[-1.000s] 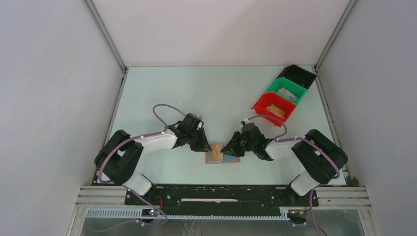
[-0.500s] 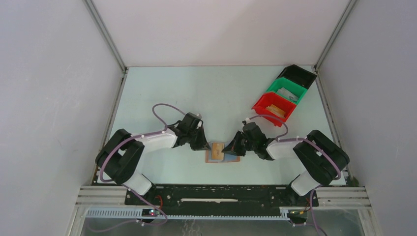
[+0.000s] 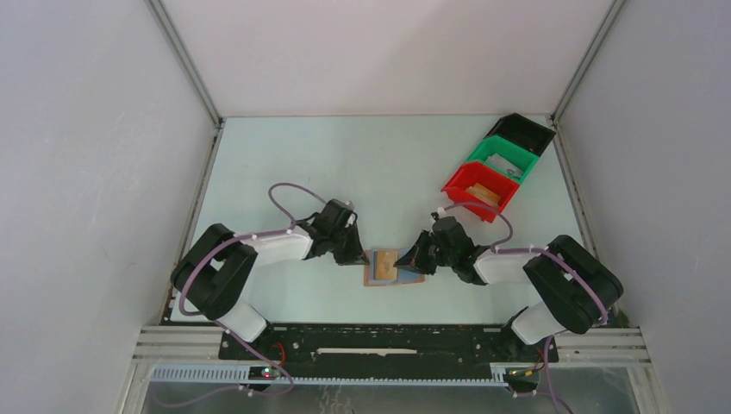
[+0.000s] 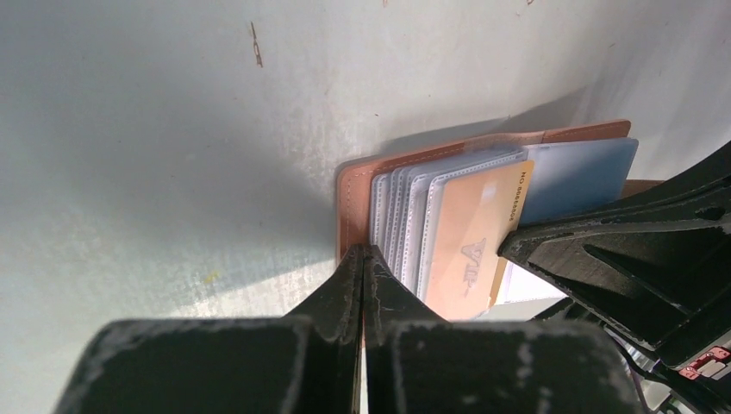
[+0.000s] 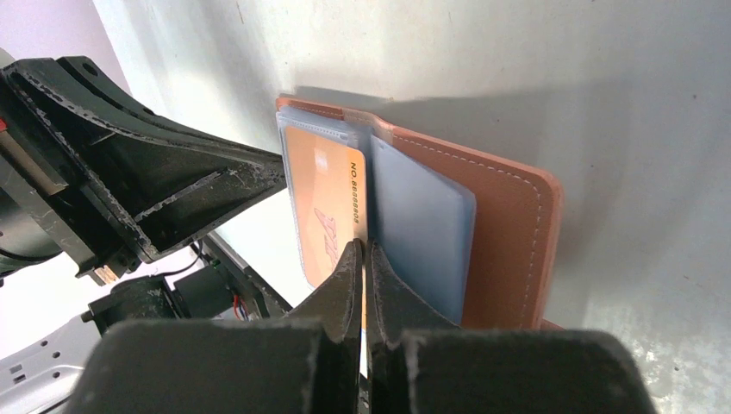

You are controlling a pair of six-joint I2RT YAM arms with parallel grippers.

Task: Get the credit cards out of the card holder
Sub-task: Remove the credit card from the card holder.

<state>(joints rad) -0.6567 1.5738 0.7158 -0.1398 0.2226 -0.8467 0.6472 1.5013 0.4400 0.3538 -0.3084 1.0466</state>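
Open brown leather bifold card holder lies flat at near-edge centre of pale table. Nearer its free edge, right gripper is clamped on thin tan credit card. The left gripper, closed, pins the opposite cover. Judged pull: rightward.

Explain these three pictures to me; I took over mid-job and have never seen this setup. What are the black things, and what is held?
The black things are two robot arms at the table's near edge. The wide picture looks down from above; the other two come from cameras on each wrist. On the table lie an open card holder, a red bin, a green bin and a black bin. The left claw is shut on the card holder's edge. The right claw pinches the tan card, not yet pulled out.
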